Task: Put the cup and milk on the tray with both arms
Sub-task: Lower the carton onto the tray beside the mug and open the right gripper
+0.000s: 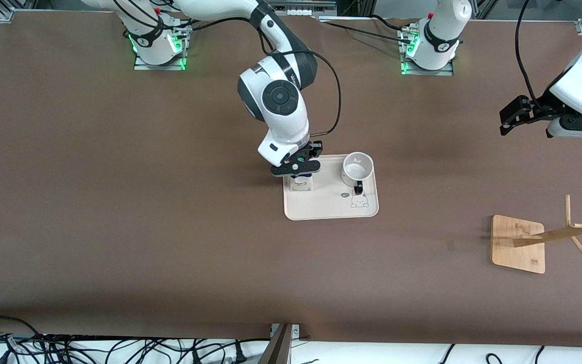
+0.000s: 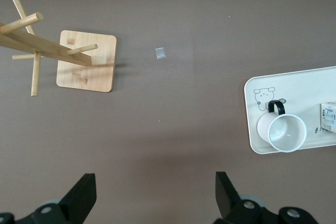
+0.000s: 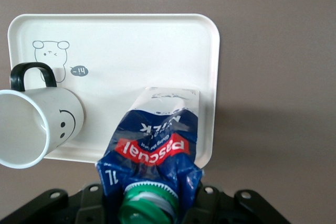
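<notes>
— Where are your 2 items sitting?
— On your flat cream tray (image 1: pixel 331 205): glossy white smiley mug (image 1: pixel 357 168) upright, blue-and-white carton (image 3: pixel 155 145) being released by the right gripper (image 1: pixel 298 165), its base hidden.
— And your left gripper (image 1: pixel 511 119)?
— Waiting released over bare brown table (image 1: pixel 119 202).

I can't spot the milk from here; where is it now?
The milk carton stands on the tray, at its end toward the right arm, beside the cup, with the right gripper around its top.

Front cam: high, looks down at whole table, facing robots. Both wrist cams look straight down; right is close over the tray (image 3: pixel 157 51), left higher. All 3 share the tray.
</notes>
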